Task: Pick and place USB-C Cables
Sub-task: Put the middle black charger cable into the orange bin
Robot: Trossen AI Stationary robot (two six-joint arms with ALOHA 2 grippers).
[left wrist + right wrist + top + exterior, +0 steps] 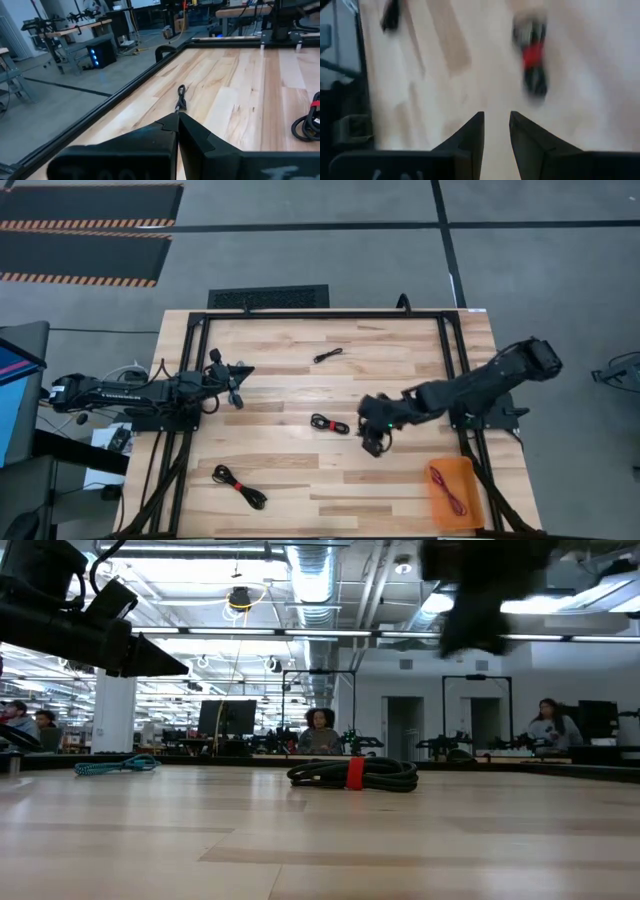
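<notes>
Mid-tabletop (pixel 300 470), your right gripper (pixel 373 442), fingers slightly parted and empty, could overshoot the black, red-banded cable coil (pixel 329 423); left gripper (pixel 236 396) waits, fingers closed.

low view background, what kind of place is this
Most likely a robotics lab or open workshop floor: exposed ceiling ducts, people seated at benches and more robot arms beyond the wooden table.

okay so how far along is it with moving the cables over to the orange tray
Done: one red cable lies in the orange tray. In hand: nothing is gripped; the right claw, slightly open, hovers beside the black-and-red bundle mid-table. Left: that bundle, the black cable at the far edge, and the black-and-red cable near the front. The left claw, shut, waits on the left side.
</notes>
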